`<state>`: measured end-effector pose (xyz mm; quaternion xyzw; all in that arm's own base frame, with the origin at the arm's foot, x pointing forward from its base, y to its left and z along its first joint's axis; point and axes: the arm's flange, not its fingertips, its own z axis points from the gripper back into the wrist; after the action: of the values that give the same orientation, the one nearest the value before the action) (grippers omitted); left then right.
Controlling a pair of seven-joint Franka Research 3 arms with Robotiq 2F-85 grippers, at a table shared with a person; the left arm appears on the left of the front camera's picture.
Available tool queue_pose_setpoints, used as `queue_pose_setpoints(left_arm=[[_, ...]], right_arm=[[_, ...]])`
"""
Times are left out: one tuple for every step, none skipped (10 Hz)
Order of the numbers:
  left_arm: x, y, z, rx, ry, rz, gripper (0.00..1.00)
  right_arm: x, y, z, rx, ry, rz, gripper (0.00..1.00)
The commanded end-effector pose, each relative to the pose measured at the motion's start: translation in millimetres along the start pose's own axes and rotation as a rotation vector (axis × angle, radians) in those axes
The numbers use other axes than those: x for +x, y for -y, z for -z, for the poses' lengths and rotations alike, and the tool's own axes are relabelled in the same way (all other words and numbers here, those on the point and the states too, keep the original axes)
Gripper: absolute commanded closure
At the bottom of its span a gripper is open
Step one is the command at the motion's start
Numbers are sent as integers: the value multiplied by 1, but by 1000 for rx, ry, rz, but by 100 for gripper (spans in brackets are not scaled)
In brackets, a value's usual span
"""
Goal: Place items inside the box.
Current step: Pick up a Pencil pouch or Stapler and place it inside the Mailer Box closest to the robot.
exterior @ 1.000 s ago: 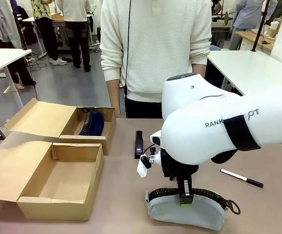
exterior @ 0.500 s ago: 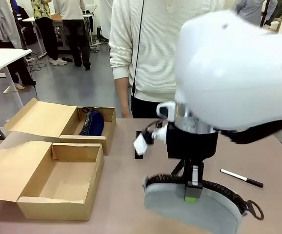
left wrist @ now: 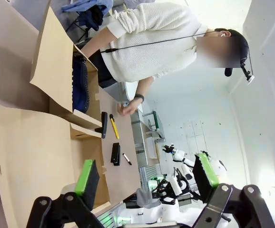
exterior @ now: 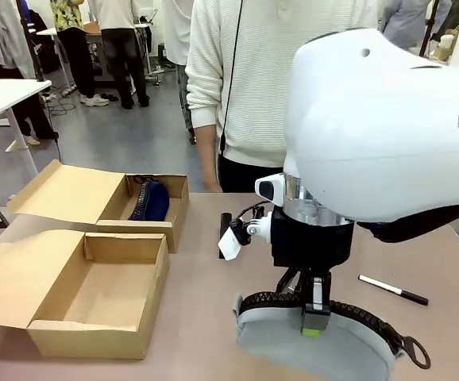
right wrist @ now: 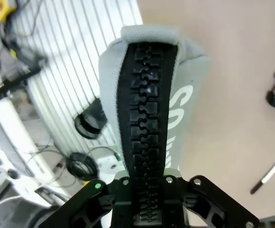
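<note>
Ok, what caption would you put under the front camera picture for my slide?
Right gripper pinching the grey pencil pouch by its zipper, empty cardboard box waiting nearby.

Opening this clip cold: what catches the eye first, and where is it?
The bulky white right arm looms at the right of the front view. Its right gripper is shut on the black zipper of a light grey fabric pouch at the table's near edge. At the left stands an open tan cardboard box. Behind it, a narrower cardboard box holds a dark blue pouch.
</note>
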<state>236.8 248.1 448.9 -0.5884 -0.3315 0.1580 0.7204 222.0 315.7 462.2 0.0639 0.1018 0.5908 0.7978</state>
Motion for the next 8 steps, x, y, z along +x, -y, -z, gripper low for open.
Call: queue_pose_setpoints(left_arm=[[-1,1,1,-19,9,17,0],[-1,1,1,-19,9,17,0],[-1,1,1,-19,9,17,0],[-1,1,1,-19,9,17,0],[-1,1,1,-19,9,17,0],[-1,1,1,-19,9,17,0],[-1,1,1,-19,9,17,0],[-1,1,1,-19,9,17,0]], right_arm=[[55,-18,-33,156,-26,282,91],[92,-27,-48,215,-31,417,91],[135,-37,-59,329,-23,545,91],[161,-45,-62,368,9,650,91],[191,-55,-67,364,52,757,91],[218,-61,-71,324,108,794,91],[249,-62,-69,302,152,840,91],[269,-60,-63,248,191,914,91]])
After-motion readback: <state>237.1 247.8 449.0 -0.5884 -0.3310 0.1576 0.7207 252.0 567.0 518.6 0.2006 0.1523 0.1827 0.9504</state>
